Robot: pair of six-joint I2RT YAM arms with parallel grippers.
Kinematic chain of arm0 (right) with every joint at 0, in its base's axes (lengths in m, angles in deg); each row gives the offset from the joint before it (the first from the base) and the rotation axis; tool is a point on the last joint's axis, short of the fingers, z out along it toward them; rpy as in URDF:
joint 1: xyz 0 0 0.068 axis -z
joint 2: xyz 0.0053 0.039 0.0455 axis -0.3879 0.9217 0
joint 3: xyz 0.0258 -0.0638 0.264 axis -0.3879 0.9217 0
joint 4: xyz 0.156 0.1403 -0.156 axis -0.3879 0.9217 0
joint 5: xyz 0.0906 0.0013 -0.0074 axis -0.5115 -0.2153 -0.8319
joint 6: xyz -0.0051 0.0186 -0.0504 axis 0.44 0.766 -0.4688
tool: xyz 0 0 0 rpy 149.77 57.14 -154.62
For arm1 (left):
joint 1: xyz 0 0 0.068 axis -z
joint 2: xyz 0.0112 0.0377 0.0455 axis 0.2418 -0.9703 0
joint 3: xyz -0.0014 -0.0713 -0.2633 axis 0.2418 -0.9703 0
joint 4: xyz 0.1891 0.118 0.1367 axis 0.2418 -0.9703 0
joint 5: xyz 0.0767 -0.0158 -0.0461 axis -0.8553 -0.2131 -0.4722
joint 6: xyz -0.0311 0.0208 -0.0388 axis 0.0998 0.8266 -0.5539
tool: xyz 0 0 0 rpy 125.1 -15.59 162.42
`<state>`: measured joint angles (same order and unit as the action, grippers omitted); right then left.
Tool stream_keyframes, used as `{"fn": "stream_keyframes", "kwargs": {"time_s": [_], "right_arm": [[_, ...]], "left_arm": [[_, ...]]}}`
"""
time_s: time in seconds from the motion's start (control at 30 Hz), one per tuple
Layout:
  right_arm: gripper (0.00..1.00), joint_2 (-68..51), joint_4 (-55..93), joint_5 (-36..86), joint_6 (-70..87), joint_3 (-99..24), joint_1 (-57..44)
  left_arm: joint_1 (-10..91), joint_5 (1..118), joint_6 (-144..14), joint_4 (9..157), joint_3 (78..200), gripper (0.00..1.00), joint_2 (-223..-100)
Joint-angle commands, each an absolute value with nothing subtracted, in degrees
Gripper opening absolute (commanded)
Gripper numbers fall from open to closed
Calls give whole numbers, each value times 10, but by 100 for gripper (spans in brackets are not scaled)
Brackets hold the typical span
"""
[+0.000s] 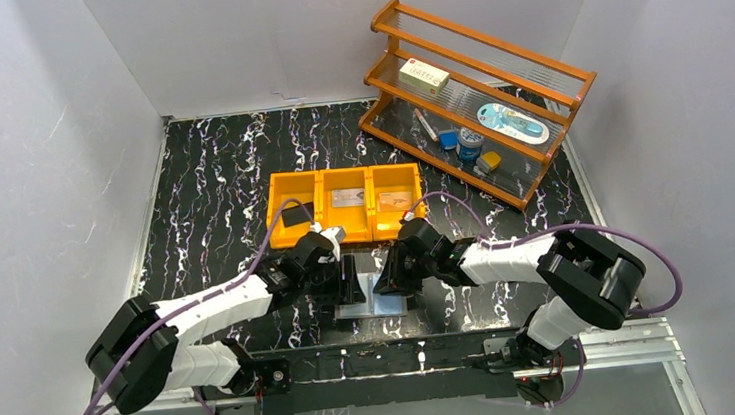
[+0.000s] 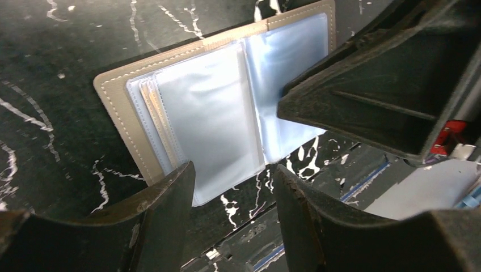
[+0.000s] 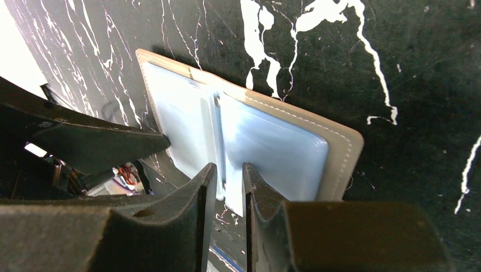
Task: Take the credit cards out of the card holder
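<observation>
Overhead, the jaws partly cover the card holder [image 2: 210,107]; print on the box [image 1: 425,76] is unreadable. Left jaws wide, empty; right jaws nearly closed, grip unclear.

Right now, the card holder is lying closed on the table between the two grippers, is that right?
No. The card holder lies open, not closed: the left wrist view shows both leaves spread flat, pale lining up. It is on the table between the left gripper and the right gripper.

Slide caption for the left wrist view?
Card holder lies open on the black marbled table, left gripper open at its edge.
</observation>
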<state>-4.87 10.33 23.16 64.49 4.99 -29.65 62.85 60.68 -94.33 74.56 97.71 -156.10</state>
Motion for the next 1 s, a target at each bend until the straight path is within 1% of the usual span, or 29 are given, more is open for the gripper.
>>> {"fn": "stream_keyframes", "kwargs": {"time_s": [0.0,0.27,0.33,0.37,0.43,0.5,0.57,0.63,0.67,0.87,0.97], "right_arm": [[32,-33,87,226,648,55,-298],[41,-17,55,212,658,64,-300],[44,-18,65,217,656,61,-301],[44,-20,74,223,654,58,-302],[40,-25,89,235,648,56,-301],[34,-26,96,239,644,55,-302],[30,-22,98,238,641,55,-302],[24,-16,101,238,640,54,-302],[19,-14,104,241,640,54,-302],[9,-18,117,266,652,73,-302],[6,-19,70,256,669,102,-301]], "left_arm": [[631,669,-946,789,975,52,-1589],[631,712,-968,847,960,52,-1613],[631,710,-970,851,958,52,-1609],[631,707,-970,850,957,52,-1606],[631,704,-972,850,956,52,-1599],[631,703,-972,852,955,52,-1592],[631,695,-968,844,957,52,-1587],[631,682,-962,828,962,52,-1583],[631,670,-959,819,964,52,-1579],[631,601,-954,770,971,56,-1530],[631,590,-954,772,970,58,-1515]]}}
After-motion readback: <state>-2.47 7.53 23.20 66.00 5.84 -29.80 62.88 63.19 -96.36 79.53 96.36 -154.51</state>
